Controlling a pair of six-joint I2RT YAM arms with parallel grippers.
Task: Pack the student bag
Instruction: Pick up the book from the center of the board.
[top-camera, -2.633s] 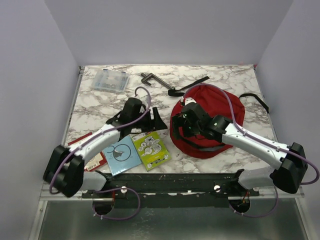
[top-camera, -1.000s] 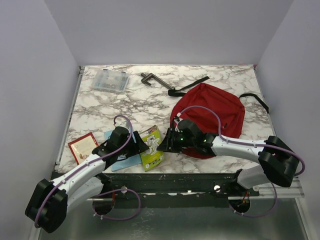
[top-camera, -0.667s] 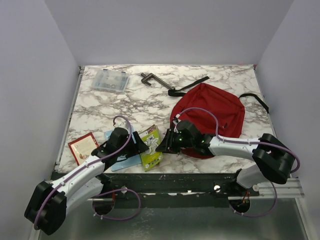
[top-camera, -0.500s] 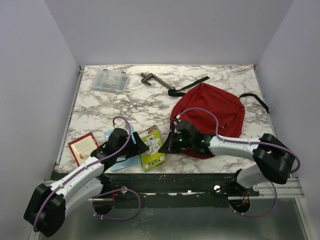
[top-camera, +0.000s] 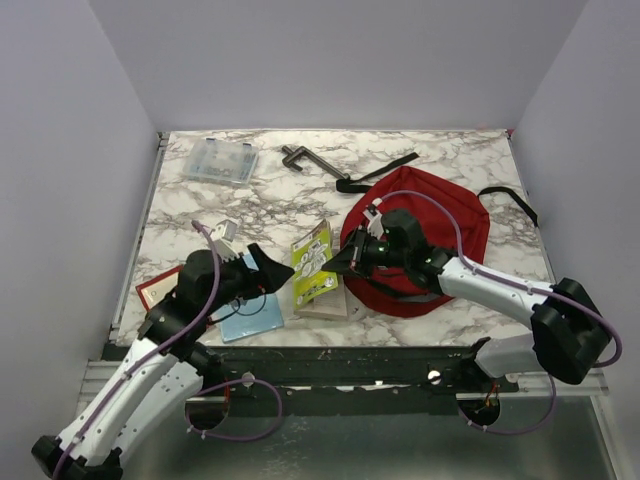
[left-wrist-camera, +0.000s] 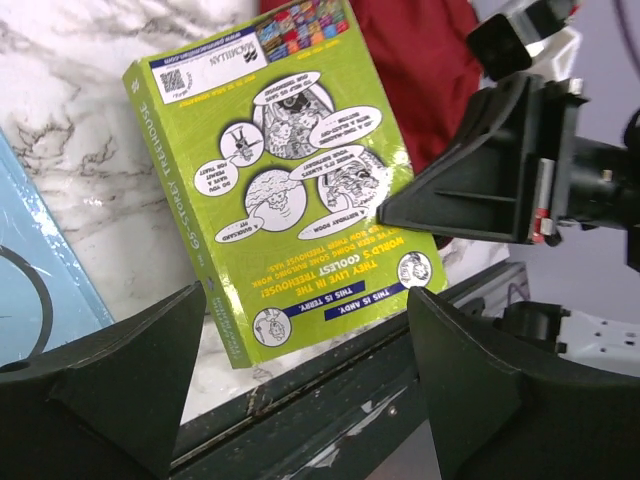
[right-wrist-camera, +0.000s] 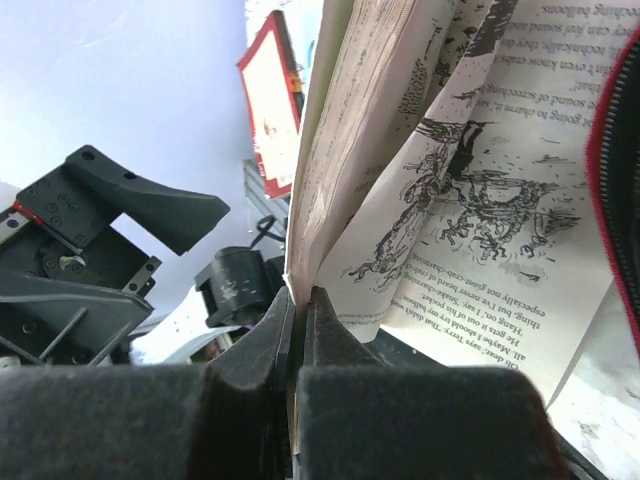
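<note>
The student bag (top-camera: 445, 225), a red backpack, lies at the right of the table, and its zip edge (right-wrist-camera: 618, 150) shows in the right wrist view. A green book (top-camera: 314, 262) is raised at a tilt next to the bag's left side, its pages (right-wrist-camera: 480, 200) fanning open. My right gripper (top-camera: 340, 262) (right-wrist-camera: 300, 300) is shut on the green book's cover edge. My left gripper (top-camera: 265, 272) (left-wrist-camera: 308, 300) hangs open just left of the green book (left-wrist-camera: 300, 190), not touching it.
A light blue book (top-camera: 245, 315) and a red book (top-camera: 155, 290) lie under my left arm near the front edge. A clear plastic box (top-camera: 220, 160) and a dark metal clamp (top-camera: 305, 157) sit at the back. Black straps (top-camera: 375, 172) trail from the bag.
My right gripper closed on the green book and lifted it up toward the bag. My left gripper opened wider and drew back to the left.
</note>
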